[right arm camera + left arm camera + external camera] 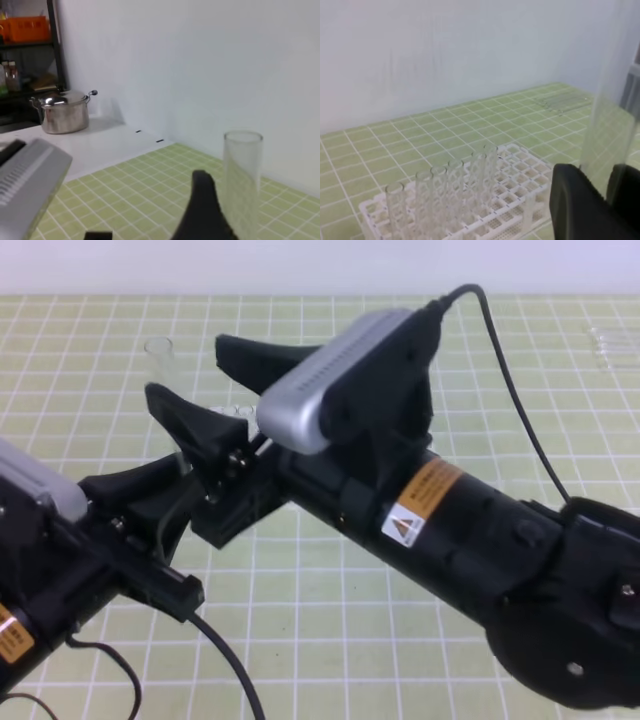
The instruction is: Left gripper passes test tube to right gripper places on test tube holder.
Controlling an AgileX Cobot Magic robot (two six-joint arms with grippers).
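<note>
A clear test tube stands upright left of centre, its lower part hidden behind black fingers. My left gripper comes up from the lower left and is shut on it. In the left wrist view the tube rises between two black fingers. My right gripper reaches in from the lower right with its jaws spread wide. One of its fingers stands just beside the tube, not gripping it. The white test tube holder lies below, with several tubes standing in it.
Spare tubes lie on the green gridded mat at the far right, also seen as loose tubes. A white wall closes the back. A steel pot sits on a white counter beside a dark shelf.
</note>
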